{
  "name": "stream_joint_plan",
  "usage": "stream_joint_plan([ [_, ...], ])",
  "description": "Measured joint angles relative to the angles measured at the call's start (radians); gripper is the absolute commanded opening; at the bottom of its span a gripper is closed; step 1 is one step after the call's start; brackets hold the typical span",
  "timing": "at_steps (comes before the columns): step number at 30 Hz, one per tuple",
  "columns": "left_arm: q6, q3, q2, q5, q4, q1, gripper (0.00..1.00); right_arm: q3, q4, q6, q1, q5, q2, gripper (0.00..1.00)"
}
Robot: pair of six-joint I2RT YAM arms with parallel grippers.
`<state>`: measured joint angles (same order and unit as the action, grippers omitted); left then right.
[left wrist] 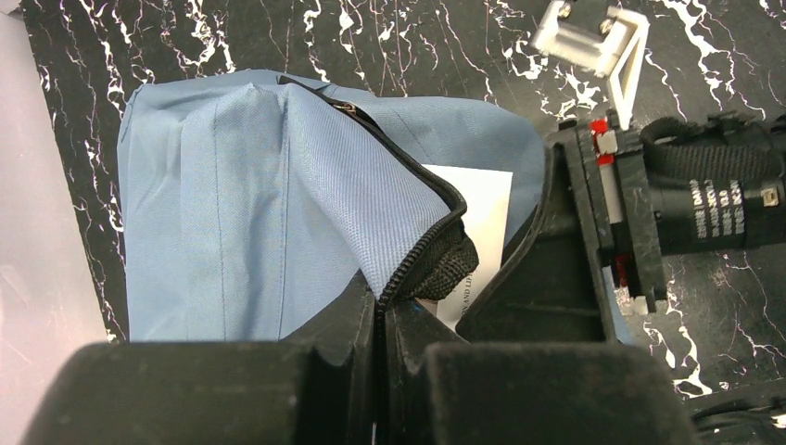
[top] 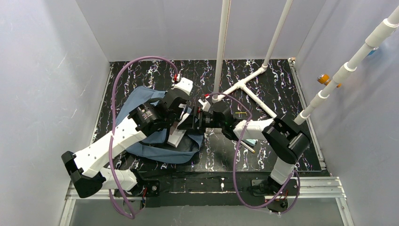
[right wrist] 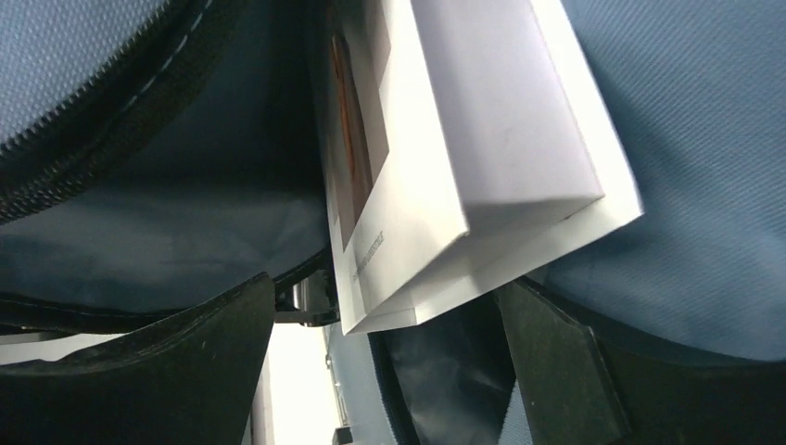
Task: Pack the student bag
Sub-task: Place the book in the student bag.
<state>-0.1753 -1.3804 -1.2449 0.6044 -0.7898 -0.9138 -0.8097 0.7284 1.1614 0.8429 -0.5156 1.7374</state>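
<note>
The slate-blue student bag [top: 141, 101] lies left of the table's middle. My left gripper [left wrist: 400, 301] is shut on the bag's [left wrist: 241, 213] zipper edge and holds the flap up, so the mouth gapes. A white booklet [left wrist: 477, 209] sits inside the opening. My right gripper [top: 194, 120] reaches in from the right. In the right wrist view it [right wrist: 380, 362] is open, and the booklet's [right wrist: 463, 185] lower corner hangs between the wide jaws, touching neither. Dark bag lining [right wrist: 167, 213] surrounds it.
A white pipe frame [top: 249, 82] stands on the black marbled table [top: 282, 89] behind and right of the bag. A thin stick-like item [top: 248, 148] and a small teal thing [top: 251, 141] lie beside the right arm. Grey walls close in on three sides.
</note>
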Motion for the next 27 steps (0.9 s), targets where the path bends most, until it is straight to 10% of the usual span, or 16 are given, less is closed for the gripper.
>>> stream_joint_plan([
  [8, 0.004, 0.0, 0.0, -0.005, 0.004, 0.0, 0.0, -0.047, 0.064, -0.004, -0.014, -0.049, 0.084, 0.59],
  [27, -0.014, 0.016, 0.025, -0.019, 0.005, 0.0, 0.0, -0.195, 0.258, 0.072, 0.053, -0.012, 0.262, 0.7],
])
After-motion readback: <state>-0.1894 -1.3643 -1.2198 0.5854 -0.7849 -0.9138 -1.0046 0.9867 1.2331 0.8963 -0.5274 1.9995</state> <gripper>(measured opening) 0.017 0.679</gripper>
